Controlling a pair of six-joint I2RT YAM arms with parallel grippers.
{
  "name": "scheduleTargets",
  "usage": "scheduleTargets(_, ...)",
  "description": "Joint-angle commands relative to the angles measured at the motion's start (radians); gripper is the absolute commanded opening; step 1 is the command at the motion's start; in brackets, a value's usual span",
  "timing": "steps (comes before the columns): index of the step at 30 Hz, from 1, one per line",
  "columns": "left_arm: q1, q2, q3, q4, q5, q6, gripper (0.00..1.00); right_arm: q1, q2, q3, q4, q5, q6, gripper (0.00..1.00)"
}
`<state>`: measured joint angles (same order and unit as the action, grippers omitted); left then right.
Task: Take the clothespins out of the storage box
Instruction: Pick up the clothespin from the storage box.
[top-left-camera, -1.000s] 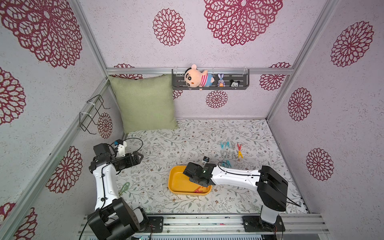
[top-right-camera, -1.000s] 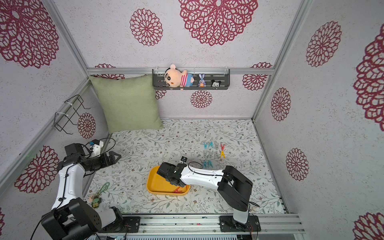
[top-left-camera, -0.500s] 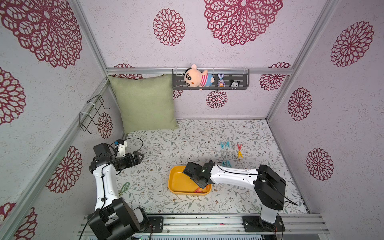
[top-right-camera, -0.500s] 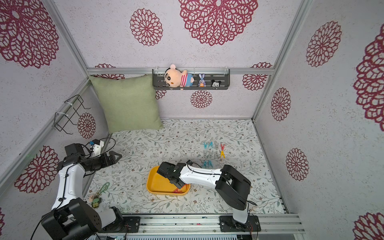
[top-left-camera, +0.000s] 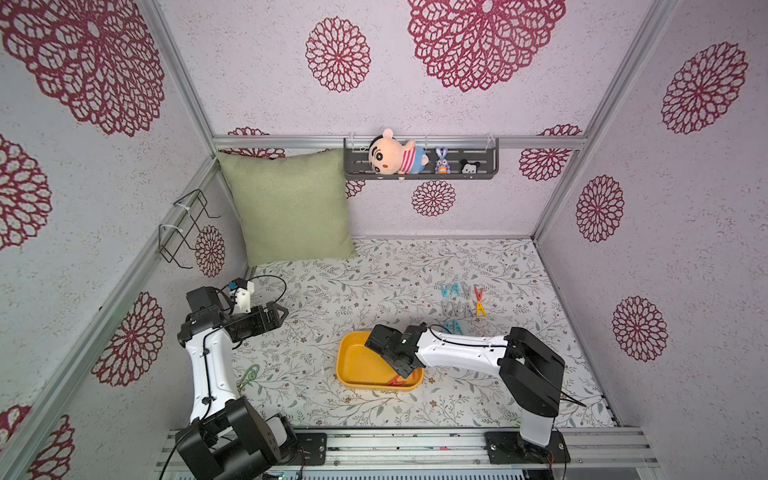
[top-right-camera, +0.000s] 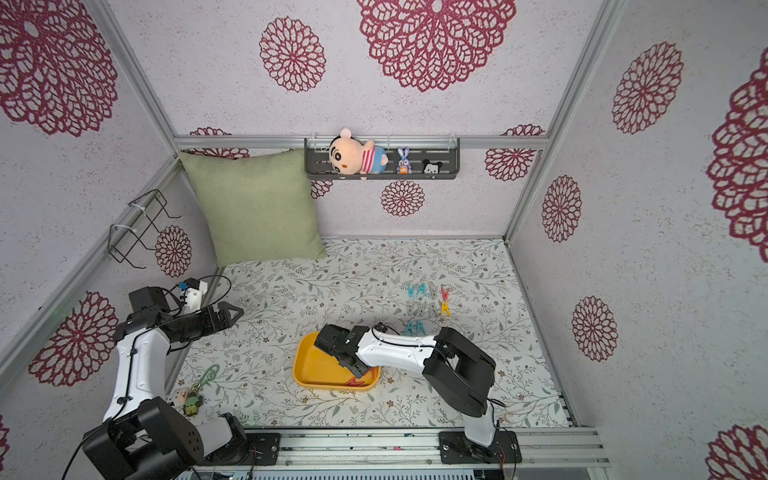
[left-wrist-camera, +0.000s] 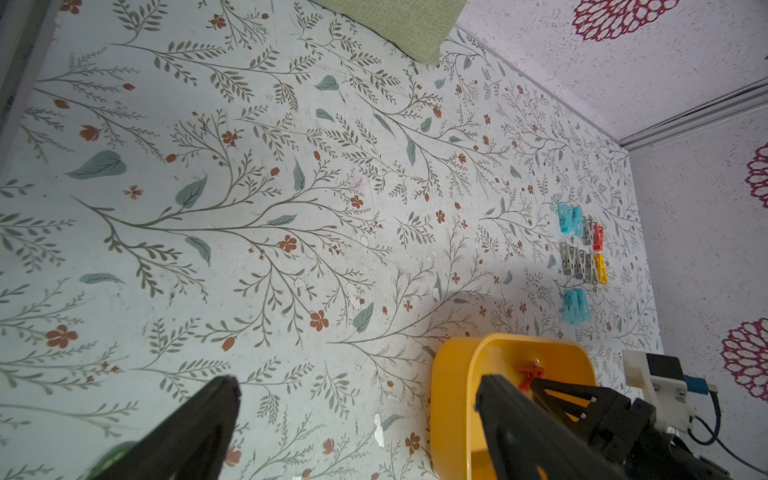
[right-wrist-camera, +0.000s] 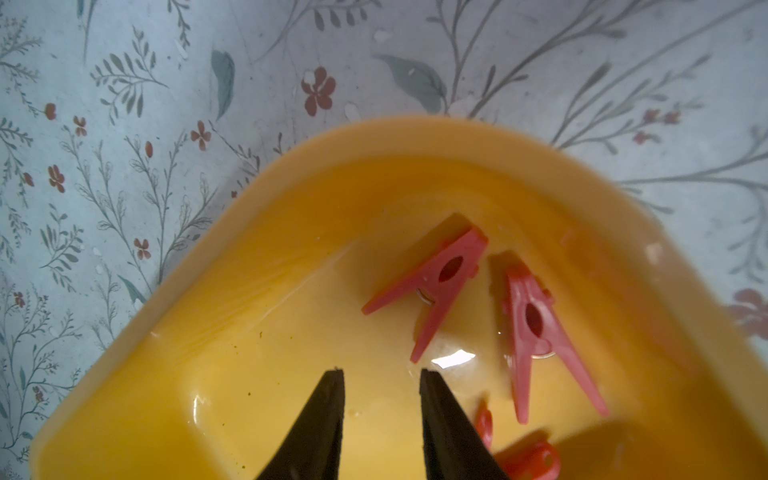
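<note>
The yellow storage box (top-left-camera: 345, 365) (top-right-camera: 301, 368) (left-wrist-camera: 451, 399) (right-wrist-camera: 199, 299) lies near the table's front middle. Three red clothespins lie in its near right corner, two (right-wrist-camera: 440, 286) (right-wrist-camera: 536, 328) flat and side by side, the third (right-wrist-camera: 530, 457) partly cut off by the frame. They show as a red patch (top-left-camera: 397, 381) (top-right-camera: 356, 381) in both top views. My right gripper (right-wrist-camera: 381, 374) (top-left-camera: 404, 368) reaches down into the box beside them, open, with nothing between its fingers. Several more clothespins (top-left-camera: 463, 301) (top-right-camera: 428, 301) (left-wrist-camera: 582, 257) lie in rows on the table behind the box. My left gripper (top-left-camera: 282, 311) (left-wrist-camera: 357, 386) hangs open over the table's left side.
A green cushion (top-left-camera: 291, 208) leans in the back left corner. A dark wall shelf (top-left-camera: 419, 160) holds plush toys. A wire rack (top-left-camera: 183, 226) hangs on the left wall. Small keyring toys (top-right-camera: 193, 399) lie by the left arm's base.
My right gripper has shifted slightly within the box toward the red clothespins. The left arm has not moved.
</note>
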<state>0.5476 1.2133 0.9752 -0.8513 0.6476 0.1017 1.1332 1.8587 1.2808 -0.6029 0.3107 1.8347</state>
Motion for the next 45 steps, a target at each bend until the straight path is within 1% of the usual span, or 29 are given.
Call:
scheduleTargets(1, -0.010, -0.018, 0.019, -0.001, 0.015, 0.008, 0.97, -0.009, 0.002, -0.020, -0.034, 0.005, 0.022, 0.36)
scheduleTargets(21, -0.009, -0.021, 0.020, -0.002, 0.017, 0.010, 0.97, -0.032, 0.025, -0.042, -0.005, 0.027, 0.021, 0.33)
scheduleTargets(25, -0.009, -0.020, 0.021, -0.004, 0.017, 0.010, 0.97, -0.037, 0.037, -0.041, -0.001, 0.029, 0.019, 0.30)
scheduleTargets(26, -0.009, -0.020, 0.022, -0.003, 0.017, 0.010, 0.97, -0.038, 0.039, -0.042, 0.002, 0.031, 0.017, 0.27)
scheduleTargets(30, -0.009, -0.020, 0.022, -0.006, 0.017, 0.010, 0.97, -0.039, 0.049, -0.043, 0.007, 0.029, 0.014, 0.23)
scheduleTargets(38, -0.010, -0.021, 0.022, -0.005, 0.015, 0.011, 0.97, -0.043, 0.069, -0.047, 0.032, 0.002, -0.009, 0.21)
scheduleTargets(39, -0.010, -0.021, 0.023, -0.005, 0.015, 0.011, 0.97, -0.044, 0.069, -0.048, 0.038, -0.001, -0.015, 0.17)
scheduleTargets(41, -0.009, -0.021, 0.021, -0.003, 0.015, 0.011, 0.97, -0.043, 0.067, -0.047, 0.041, -0.007, -0.023, 0.12)
scheduleTargets(45, -0.010, -0.021, 0.022, -0.005, 0.015, 0.011, 0.97, -0.033, 0.052, -0.038, 0.025, 0.001, -0.032, 0.11)
